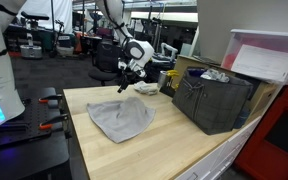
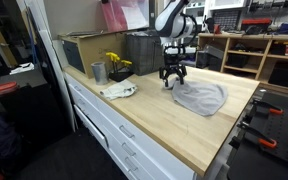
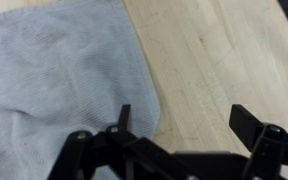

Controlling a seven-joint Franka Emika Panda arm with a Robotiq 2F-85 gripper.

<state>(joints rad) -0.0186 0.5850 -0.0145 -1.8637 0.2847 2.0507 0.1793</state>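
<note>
Standing by the bench: over on the left in an exterior view there's a metal cup (image 2: 98,72) and a pale rag (image 2: 119,90) on the wooden table (image 2: 164,125). Next along is the gripper (image 2: 172,78), and then the grey towel (image 2: 201,97), which is rumpled but lying mostly flat. Its long axis runs sideways in that view, from the end right under the gripper out toward the table's right edge. The jaws are spread wide with nothing in them, sitting right over that end. They don't touch the cloth. In the wrist view the towel fills the left side, and its edge runs down to a rounded corner by one fingertip. There's bare wood between the fingertips.
</note>
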